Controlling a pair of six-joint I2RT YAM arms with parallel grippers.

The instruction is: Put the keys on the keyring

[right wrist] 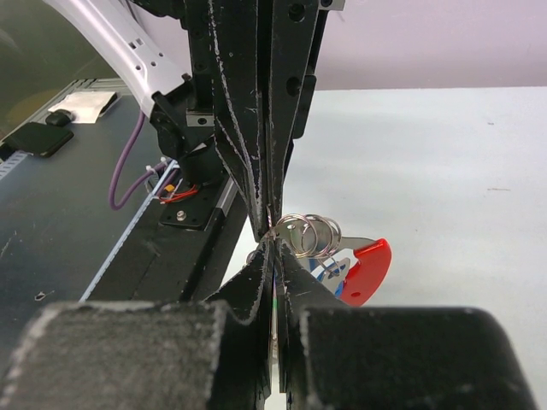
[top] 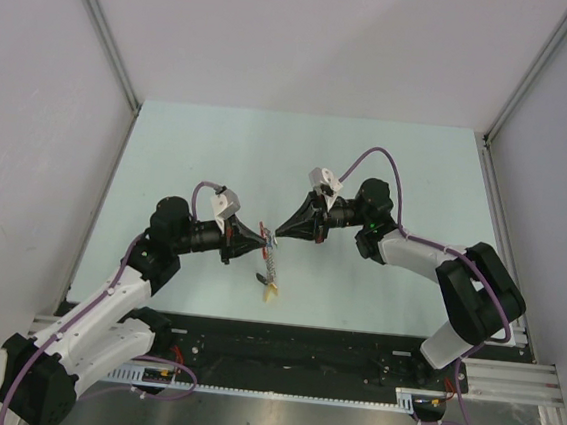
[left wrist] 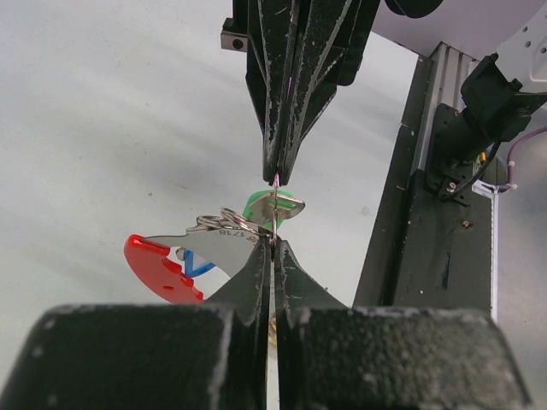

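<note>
Both grippers meet tip to tip above the middle of the table. My left gripper [top: 264, 239] is shut on the keyring [top: 270, 265], pinching a thin wire ring at its fingertips [left wrist: 273, 243]. The keyring's silvery coils [left wrist: 224, 222], red curved segment [left wrist: 158, 266] and yellow tag [top: 271, 292] hang below. My right gripper [top: 278, 234] is shut on the green key [left wrist: 273, 205], whose head sits between the two tips; a green sliver shows between its fingers [right wrist: 273, 256]. The blue key [left wrist: 197, 265] hangs by the red segment [right wrist: 369, 269], beside the coils [right wrist: 312, 232].
The pale table [top: 268, 161] has grey walls on three sides. A black rail with cables [top: 299, 360] runs along the near edge, next to both arm bases. The rail also shows at the right of the left wrist view [left wrist: 427, 256].
</note>
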